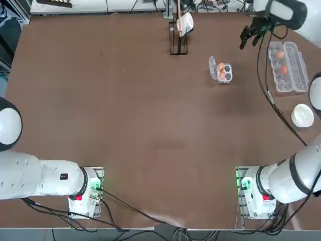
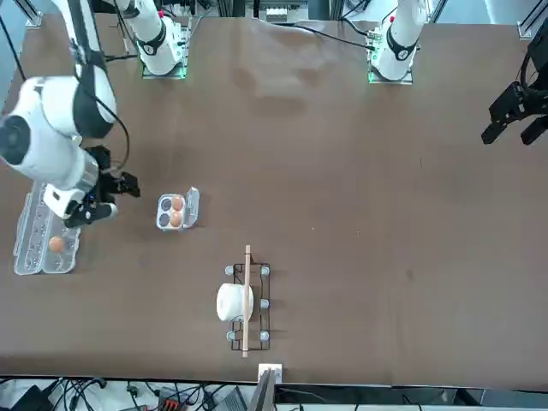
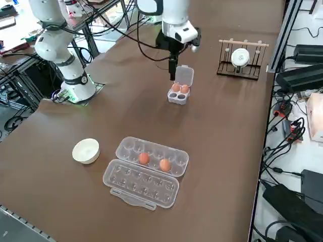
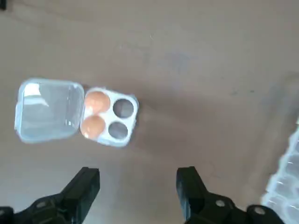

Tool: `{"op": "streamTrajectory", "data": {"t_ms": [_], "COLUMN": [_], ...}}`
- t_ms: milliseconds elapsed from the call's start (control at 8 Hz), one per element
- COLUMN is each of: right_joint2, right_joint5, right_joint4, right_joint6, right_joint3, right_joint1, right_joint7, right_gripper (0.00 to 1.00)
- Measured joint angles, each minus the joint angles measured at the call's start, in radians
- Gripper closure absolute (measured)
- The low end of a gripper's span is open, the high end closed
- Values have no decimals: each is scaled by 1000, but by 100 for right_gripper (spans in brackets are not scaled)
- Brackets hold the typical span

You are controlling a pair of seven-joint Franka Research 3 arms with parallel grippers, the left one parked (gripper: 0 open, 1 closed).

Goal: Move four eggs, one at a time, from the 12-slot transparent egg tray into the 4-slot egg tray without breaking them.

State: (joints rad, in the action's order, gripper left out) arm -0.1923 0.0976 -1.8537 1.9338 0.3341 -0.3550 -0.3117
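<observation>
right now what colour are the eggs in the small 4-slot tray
Orange-brown, both eggs in the 4-slot egg tray; clearest in the right wrist view.

Bare worktop (image 1: 150, 125) separates the 4-slot egg tray (image 1: 223, 72) from the 12-slot transparent egg tray (image 1: 287, 67); right gripper (image 1: 251, 35), fingers spread, hangs above this gap.

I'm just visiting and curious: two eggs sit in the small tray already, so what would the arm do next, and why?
Probably swing the open, empty hand over to the long carton and lower it onto one of the two eggs left there. The small tray holds two eggs with two cups bare, so two more are needed.
</observation>
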Motion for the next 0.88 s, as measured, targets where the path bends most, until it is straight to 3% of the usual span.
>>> {"op": "streamTrajectory", "data": {"t_ms": [250, 500, 875], "right_joint2": [34, -10, -69], "right_joint5": [-32, -77, -116], "right_joint4": [10, 7, 7], "right_joint6": [-49, -31, 59], "right_joint3": [25, 25, 29], "right_joint1": [1, 1, 54], "right_joint7": [-65, -108, -368], "right_gripper": [0, 0, 0]}}
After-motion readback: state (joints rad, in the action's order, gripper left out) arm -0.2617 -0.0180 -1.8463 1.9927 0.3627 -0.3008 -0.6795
